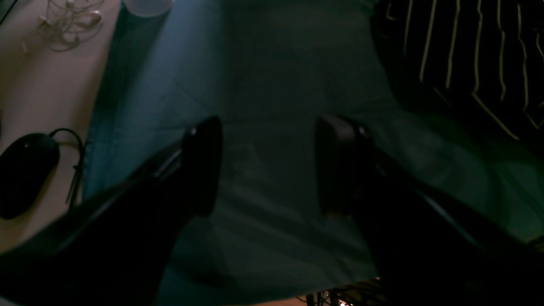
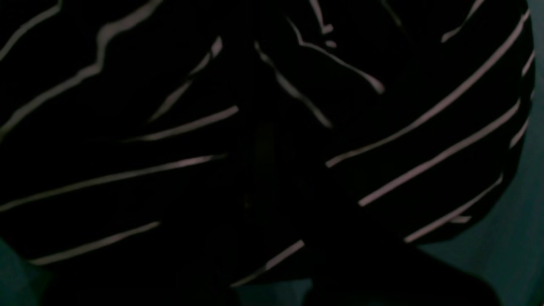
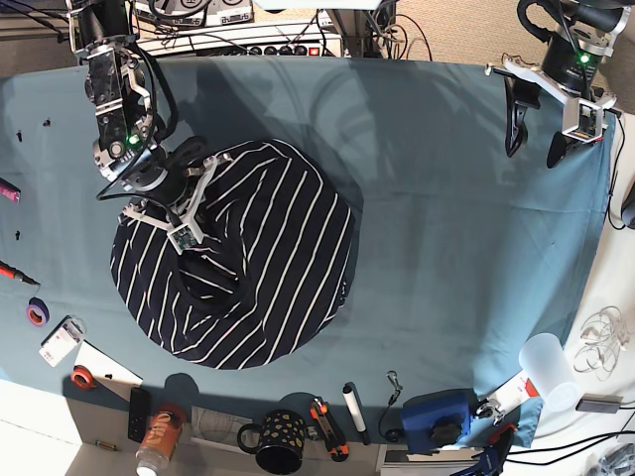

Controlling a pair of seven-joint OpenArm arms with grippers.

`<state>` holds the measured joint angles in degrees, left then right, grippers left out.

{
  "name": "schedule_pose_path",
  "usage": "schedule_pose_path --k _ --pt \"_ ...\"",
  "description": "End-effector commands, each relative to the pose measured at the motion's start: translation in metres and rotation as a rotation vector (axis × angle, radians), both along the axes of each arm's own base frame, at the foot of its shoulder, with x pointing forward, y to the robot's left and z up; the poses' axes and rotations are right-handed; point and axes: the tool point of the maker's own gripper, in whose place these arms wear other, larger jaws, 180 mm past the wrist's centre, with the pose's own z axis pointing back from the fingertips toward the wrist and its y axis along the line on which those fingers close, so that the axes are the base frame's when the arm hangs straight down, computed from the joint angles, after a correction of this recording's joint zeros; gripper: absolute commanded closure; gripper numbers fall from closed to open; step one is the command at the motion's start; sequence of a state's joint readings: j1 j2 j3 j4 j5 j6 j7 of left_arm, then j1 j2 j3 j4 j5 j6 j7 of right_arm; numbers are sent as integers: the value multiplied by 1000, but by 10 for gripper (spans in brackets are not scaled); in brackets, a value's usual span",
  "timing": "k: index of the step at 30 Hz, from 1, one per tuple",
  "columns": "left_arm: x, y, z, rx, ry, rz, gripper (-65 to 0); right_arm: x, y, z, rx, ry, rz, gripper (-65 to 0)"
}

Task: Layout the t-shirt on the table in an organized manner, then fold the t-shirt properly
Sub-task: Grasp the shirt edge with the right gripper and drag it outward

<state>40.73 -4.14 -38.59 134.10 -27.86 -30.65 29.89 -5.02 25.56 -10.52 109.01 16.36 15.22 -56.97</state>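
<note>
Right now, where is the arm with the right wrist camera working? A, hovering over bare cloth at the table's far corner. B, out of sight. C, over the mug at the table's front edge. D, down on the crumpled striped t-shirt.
D: in the base view the right gripper sits on the bunched t-shirt, and its wrist view is filled with striped fabric, while the left gripper hangs open over the table.

The left pincer [image 1: 267,165] hangs with its jaws spread over the bare teal surface [image 1: 272,76]. The striped t-shirt [image 1: 467,63] lies top right; a black mouse [image 1: 25,170] sits left.
</note>
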Motion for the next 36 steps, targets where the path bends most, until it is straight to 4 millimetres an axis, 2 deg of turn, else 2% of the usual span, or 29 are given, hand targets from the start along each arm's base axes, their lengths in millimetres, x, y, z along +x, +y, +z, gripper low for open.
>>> schedule_pose_path --k 1,5,8,15,18,21,24,27,29,32,36 --pt "2 -2 10 -6 -41 -10 -348 12 6 26 20 -97 27 0" --pt "2 -2 10 -6 -40 -9 -348 21 29 75 48 -272 95 0" --pt "2 -2 10 -6 -40 -10 -348 29 32 107 14 -384 110 0" --pt "1 -3 10 -6 -41 -15 -348 62 1 158 -85 -582 -42 0" --pt "0 -11 10 1 -42 -68 -348 76 -12 166 -120 -618 -82 0" --pt "-2 -16 10 5 -43 -101 -348 99 -33 157 -154 -601 -131 0" --pt "-2 -17 10 6 -44 -104 -348 126 -65 154 -182 -596 -231 0" --pt "-2 -17 11 6 -45 -105 -348 151 -96 159 -192 -584 -331 0" --pt "-2 -22 12 10 -51 -137 -348 165 -117 169 -190 -588 -391 0" --pt "2 -34 13 -4 -65 -181 -348 178 -149 186 -155 -593 -489 0" --pt "11 -75 5 -13 -62 -280 -348 183 -176 187 6 -540 -584 0"
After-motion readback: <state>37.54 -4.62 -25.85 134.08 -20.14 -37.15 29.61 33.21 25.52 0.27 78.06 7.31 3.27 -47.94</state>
